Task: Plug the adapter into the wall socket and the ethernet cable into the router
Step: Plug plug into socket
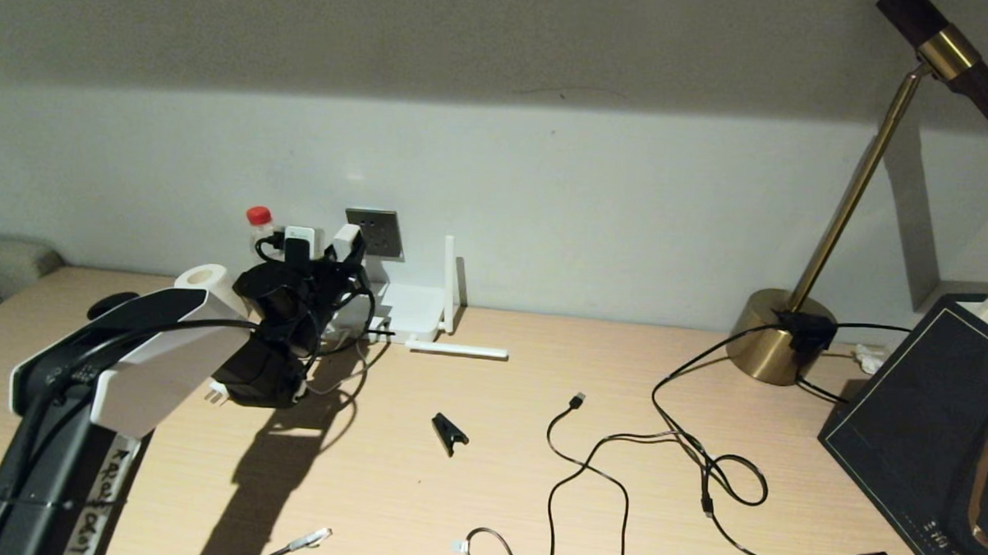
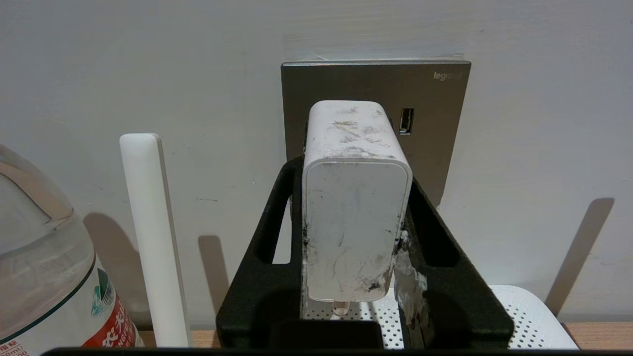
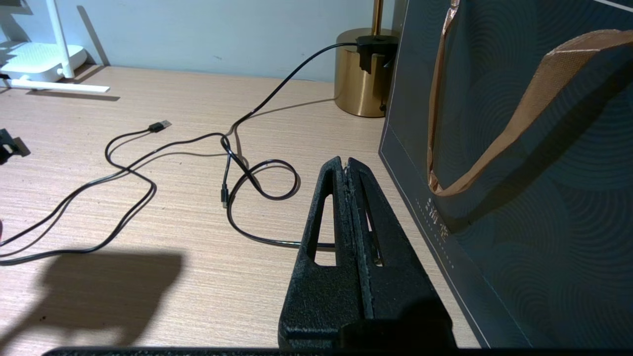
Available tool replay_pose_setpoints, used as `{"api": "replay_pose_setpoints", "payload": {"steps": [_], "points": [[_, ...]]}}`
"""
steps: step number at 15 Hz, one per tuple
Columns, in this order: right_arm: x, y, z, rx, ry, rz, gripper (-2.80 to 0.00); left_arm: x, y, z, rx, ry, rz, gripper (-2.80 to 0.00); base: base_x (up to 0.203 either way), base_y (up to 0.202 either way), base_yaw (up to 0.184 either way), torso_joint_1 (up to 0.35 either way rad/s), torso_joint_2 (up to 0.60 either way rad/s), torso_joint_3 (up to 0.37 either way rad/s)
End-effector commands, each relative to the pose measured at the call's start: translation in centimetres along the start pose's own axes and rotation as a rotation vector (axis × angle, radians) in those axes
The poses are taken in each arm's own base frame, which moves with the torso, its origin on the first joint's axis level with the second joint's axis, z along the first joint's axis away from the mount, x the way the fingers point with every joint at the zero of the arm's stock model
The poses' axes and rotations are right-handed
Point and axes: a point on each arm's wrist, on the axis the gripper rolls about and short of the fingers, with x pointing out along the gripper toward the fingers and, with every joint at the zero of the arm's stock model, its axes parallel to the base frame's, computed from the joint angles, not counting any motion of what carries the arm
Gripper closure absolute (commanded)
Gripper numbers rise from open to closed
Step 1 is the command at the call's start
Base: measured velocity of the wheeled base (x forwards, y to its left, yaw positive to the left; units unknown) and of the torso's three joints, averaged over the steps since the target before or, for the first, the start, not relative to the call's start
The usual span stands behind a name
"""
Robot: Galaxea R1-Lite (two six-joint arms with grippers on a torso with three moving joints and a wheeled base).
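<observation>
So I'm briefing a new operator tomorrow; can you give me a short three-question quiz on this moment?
1. True or false: the left tool grips the adapter in front of the wall socket.
2. Which lies nearest the right tool? A) water bottle B) dark gift bag C) router
3. Fill in: the right tool's fingers are ____.

Key: 1 true; 2 B; 3 shut.

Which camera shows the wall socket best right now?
Left wrist view: the wall socket is in the upper middle of the frame, with the adapter in the left hand in front. Head view shows it small; right wrist view misses it.
</observation>
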Motion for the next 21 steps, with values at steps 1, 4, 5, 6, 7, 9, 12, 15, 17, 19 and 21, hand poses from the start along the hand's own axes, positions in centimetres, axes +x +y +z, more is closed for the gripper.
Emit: {"api": "replay_pose_setpoints", "payload": {"steps": [1, 4, 5, 6, 7, 9, 12, 15, 17, 19, 21], "points": [[0.2, 0.0, -1.0, 0.0, 0.035, 0.0, 0.0, 0.0, -0.2, 0.1, -0.001, -0.007, -0.005, 0.0, 0.0, 0.0, 0.0, 0.0, 0.0, 0.0], [0.2, 0.0, -1.0, 0.0, 0.035, 0.0, 0.0, 0.1, -0.8, 0.1, -0.006, -0.005, -0.015, 0.0, 0.0, 0.0, 0.0, 0.0, 0.0, 0.0], [0.2, 0.0, -1.0, 0.0, 0.035, 0.001, 0.0, 0.1, -0.9, 0.0, -0.007, -0.002, -0.016, 0.0, 0.0, 0.0, 0.0, 0.0, 0.0, 0.0], [0.2, 0.0, -1.0, 0.001, 0.035, 0.001, 0.0, 0.1, -0.9, -0.1, -0.008, 0.004, -0.018, 0.0, 0.0, 0.0, 0.0, 0.0, 0.0, 0.0], [0.2, 0.0, -1.0, 0.0, 0.035, 0.001, 0.0, 0.1, -0.9, 0.0, -0.012, 0.002, -0.018, 0.0, 0.0, 0.0, 0.0, 0.0, 0.0, 0.0], [0.2, 0.0, -1.0, 0.0, 0.035, 0.001, 0.0, 0.3, -1.0, 0.0, -0.021, 0.002, -0.019, 0.0, 0.0, 0.0, 0.0, 0.0, 0.0, 0.0], [0.2, 0.0, -1.0, 0.0, 0.035, 0.0, 0.0, 0.7, -0.9, 0.1, -0.022, 0.001, -0.016, 0.0, 0.0, 0.0, 0.0, 0.0, 0.0, 0.0], [0.2, 0.0, -1.0, 0.0, 0.035, 0.0, 0.0, 0.8, -0.9, -0.1, -0.022, 0.009, -0.017, 0.0, 0.0, 0.0, 0.0, 0.0, 0.0, 0.0], [0.2, 0.0, -1.0, 0.0, 0.035, 0.001, 0.0, 0.9, -0.9, -0.1, -0.022, 0.007, -0.017, 0.0, 0.0, 0.0, 0.0, 0.0, 0.0, 0.0], [0.2, 0.0, -1.0, 0.0, 0.035, 0.0, 0.0, 1.0, -0.8, 0.0, -0.022, 0.01, -0.016, 0.0, 0.0, 0.0, 0.0, 0.0, 0.0, 0.0], [0.2, 0.0, -1.0, 0.0, 0.035, 0.001, 0.0, 1.2, -0.9, 0.1, -0.022, 0.009, -0.017, 0.0, 0.0, 0.0, 0.0, 0.0, 0.0, 0.0]]}}
